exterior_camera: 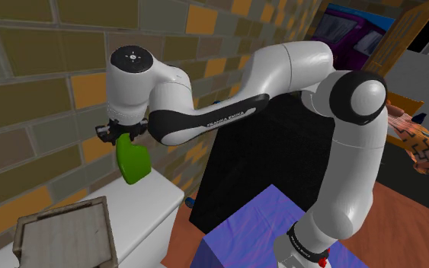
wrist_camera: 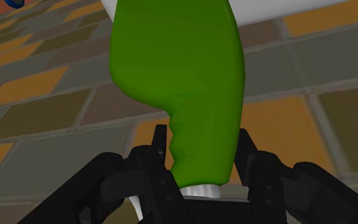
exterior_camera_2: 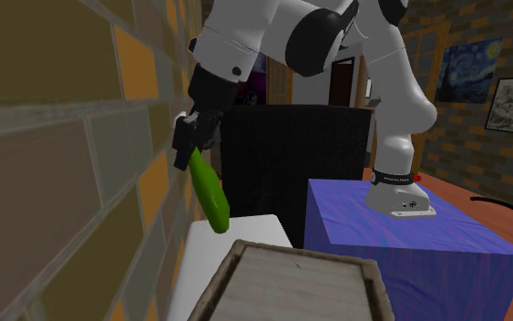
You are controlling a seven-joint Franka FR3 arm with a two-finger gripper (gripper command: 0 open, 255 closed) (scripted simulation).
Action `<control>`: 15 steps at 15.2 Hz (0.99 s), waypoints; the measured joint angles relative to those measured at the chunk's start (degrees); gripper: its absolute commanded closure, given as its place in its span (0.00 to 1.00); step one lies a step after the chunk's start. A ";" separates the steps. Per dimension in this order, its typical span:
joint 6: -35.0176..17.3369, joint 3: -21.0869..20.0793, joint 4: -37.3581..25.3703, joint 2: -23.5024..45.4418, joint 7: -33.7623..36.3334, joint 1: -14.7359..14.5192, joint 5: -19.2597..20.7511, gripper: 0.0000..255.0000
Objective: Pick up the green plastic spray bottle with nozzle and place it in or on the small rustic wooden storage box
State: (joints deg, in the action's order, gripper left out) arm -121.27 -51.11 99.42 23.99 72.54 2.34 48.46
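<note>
The green spray bottle (exterior_camera: 133, 162) hangs in the air with its body pointing down, held by its neck end in my gripper (exterior_camera: 121, 135), which is shut on it. It floats just above the white surface (exterior_camera: 148, 205), close to the brick wall. From the second exterior view the green bottle (exterior_camera_2: 209, 191) slants down from the gripper (exterior_camera_2: 191, 146). In the wrist view the bottle (wrist_camera: 184, 83) sits clasped between the black fingers (wrist_camera: 158, 149). The wooden box (exterior_camera: 64, 236) stands at the shoulder view's lower left, below and left of the bottle; the box (exterior_camera_2: 291, 287) has a pale inside.
A brick wall (exterior_camera: 45, 84) runs close behind the bottle. A black block (exterior_camera: 251, 167) stands beside the white surface. The arm's base sits on a blue stand (exterior_camera_2: 400, 246). A patterned object (exterior_camera: 418, 145) lies at the shoulder view's right.
</note>
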 measured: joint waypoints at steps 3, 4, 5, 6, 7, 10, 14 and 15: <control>1.28 -0.68 -0.92 -0.93 -1.16 0.34 -1.27 1.00; 1.73 -0.91 -1.25 -1.23 -1.53 0.43 -1.69 1.00; 2.22 -1.10 -1.78 -1.48 -2.18 0.65 -2.16 1.00; 2.65 -1.24 -2.20 -1.66 -2.59 0.73 -2.48 1.00; 3.08 -1.53 -2.40 -2.11 -2.98 0.92 -3.00 1.00; 4.75 -2.01 -4.06 -2.65 -4.27 0.98 -4.05 1.00; 6.91 -2.64 -6.12 -3.45 -5.90 1.12 -5.40 1.00; 7.35 -2.66 -6.63 -3.38 -6.02 0.93 -5.44 1.00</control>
State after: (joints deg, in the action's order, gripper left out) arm -113.91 -53.77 92.80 20.61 66.52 3.27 43.02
